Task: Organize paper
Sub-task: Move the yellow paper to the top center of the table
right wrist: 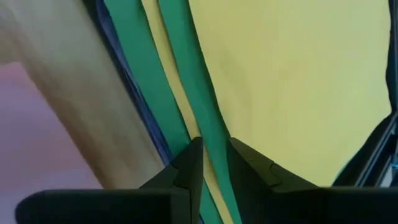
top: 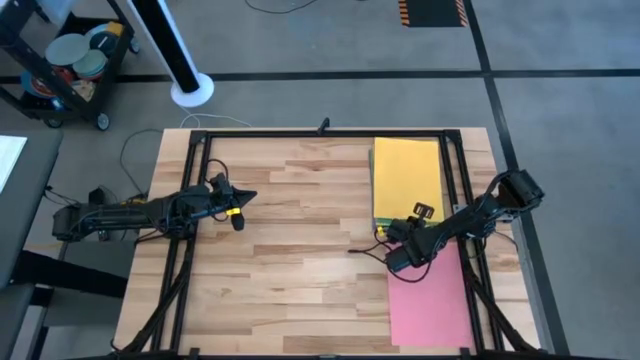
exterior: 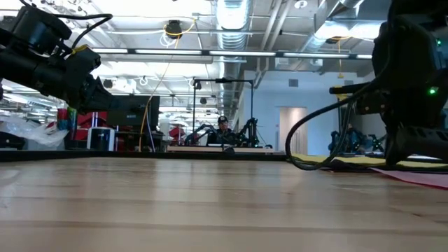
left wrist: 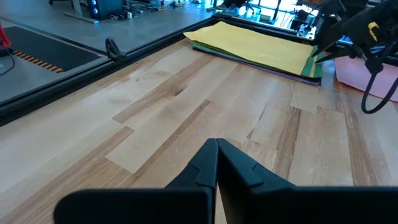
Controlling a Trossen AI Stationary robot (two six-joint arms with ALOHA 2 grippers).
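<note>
Wooden counter (top: 300, 250) is carrying two groups of paper, both on the right-hand side as seen from above.

Paper stack (top: 408, 180) is lying at the far right part of the counter, yellow sheet on top. The right wrist view is showing green (right wrist: 205, 112), a second yellow, and a dark blue-purple sheet fanning out from under the stack's near edge, so the sheets are not squared up.

Pink sheet (top: 428, 300) is lying single at the near right, just apart from the stack (a strip of bare wood is showing between them in the right wrist view).

Right arm is reaching in from the right; right tool (top: 402, 252) is hovering low over the gap between stack and pink sheet, its wrist camera looking at the fanned edges. Its fingers are sitting slightly apart with nothing between them: released, not grasping.

Left arm is waiting over the left part of the counter, well apart from all paper; left tool (top: 238, 203) is clenched and empty, fingertips meeting.

Judgement: step in hand is the approach to the stack's misaligned near edge, or to the pink sheet. Next move is calling for a low, flat contact on one thin edge only, since pinching several fanned sheets at once is the likely failure
</note>
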